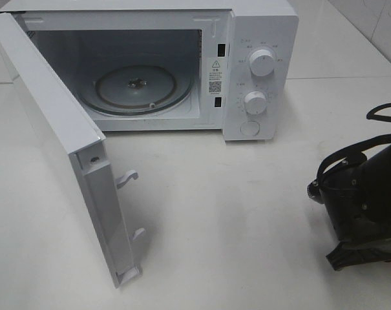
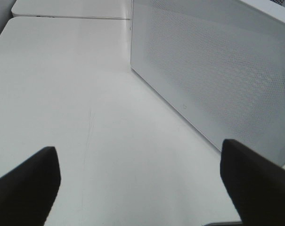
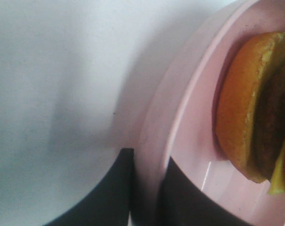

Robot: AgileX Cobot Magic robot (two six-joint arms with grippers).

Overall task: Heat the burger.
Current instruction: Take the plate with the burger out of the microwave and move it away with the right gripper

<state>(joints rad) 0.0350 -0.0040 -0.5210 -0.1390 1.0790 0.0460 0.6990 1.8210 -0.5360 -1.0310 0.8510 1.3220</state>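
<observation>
Access to the microwave (image 1: 182, 64) is already given: its door (image 1: 59, 148) is swung fully out toward the left side of the counter (image 1: 234, 213), so the cavity and the glass turntable (image 1: 136, 87) inside it are exposed and nothing lies on the glass. The door is probably left this wide so that a plate can be carried in without being knocked.

The burger (image 3: 255, 108) is seen only in the right wrist view, where it is resting on a pink plate (image 3: 189, 141). Its bun, dark patty and a yellow edge are visible; the rest is cut off by the frame. The right end effector (image 3: 146, 193) is closed narrowly on the rim of the plate, one finger under the rim and one over it. The rim is most likely chosen because the burger itself is soft and tall and would be crushed or tipped by a direct grip. In the high view only the dark body of the right arm (image 1: 363, 194) is seen at the right edge, well apart from the microwave.

The left end effector (image 2: 142, 188) is held wide, nothing is between its fingers (image 2: 24, 183), and it is kept just beside the outer face of the door.
</observation>
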